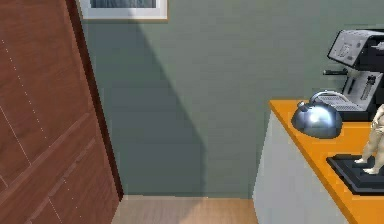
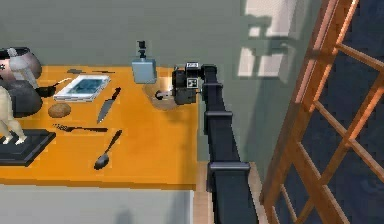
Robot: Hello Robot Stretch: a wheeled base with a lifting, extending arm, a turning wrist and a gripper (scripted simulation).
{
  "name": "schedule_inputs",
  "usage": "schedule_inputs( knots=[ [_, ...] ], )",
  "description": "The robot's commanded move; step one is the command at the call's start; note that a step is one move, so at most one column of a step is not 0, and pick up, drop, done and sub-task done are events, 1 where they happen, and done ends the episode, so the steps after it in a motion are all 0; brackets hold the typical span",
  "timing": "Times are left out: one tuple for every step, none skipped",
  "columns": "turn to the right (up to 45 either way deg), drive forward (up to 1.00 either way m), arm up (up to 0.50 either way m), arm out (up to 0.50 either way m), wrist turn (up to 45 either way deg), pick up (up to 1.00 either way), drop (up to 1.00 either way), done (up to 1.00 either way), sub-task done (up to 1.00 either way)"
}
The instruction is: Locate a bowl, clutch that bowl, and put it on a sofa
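Observation:
My arm (image 2: 222, 140) reaches up from the arm side view's bottom edge over the right end of an orange countertop (image 2: 150, 150). The gripper (image 2: 163, 96) sits at its far end, left of the two white marked squares, low above the counter's back part. Something small and pale lies at its fingers, and I cannot tell whether it holds anything. A small grey bottle-like thing (image 2: 143, 66) stands just left of the gripper near the wall.
On the counter lie a knife (image 2: 108, 104), a fork (image 2: 78, 128), a spoon (image 2: 107, 149), a white-and-blue flat thing (image 2: 84, 87) and a brown lump (image 2: 60, 110). A kettle (image 1: 318, 116), a coffee machine (image 1: 356, 70) and a statue (image 1: 376, 140) stand there too. A wooden door (image 1: 45, 120) is left, a wood-framed window (image 2: 335, 120) right.

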Motion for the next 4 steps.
schedule_inputs(
  knots=[
    [0.0,0.0,0.08,0.0,0.0,0.0,0.0,0.0,0.0],
    [0.0,0.0,0.0,0.0,-45.0,0.0,0.0,0.0,0.0],
    [0.0,0.0,0.0,0.0,-45.0,0.0,0.0,0.0,0.0],
    [0.0,0.0,0.0,0.0,-24.0,0.0,0.0,0.0,0.0]
  ],
)
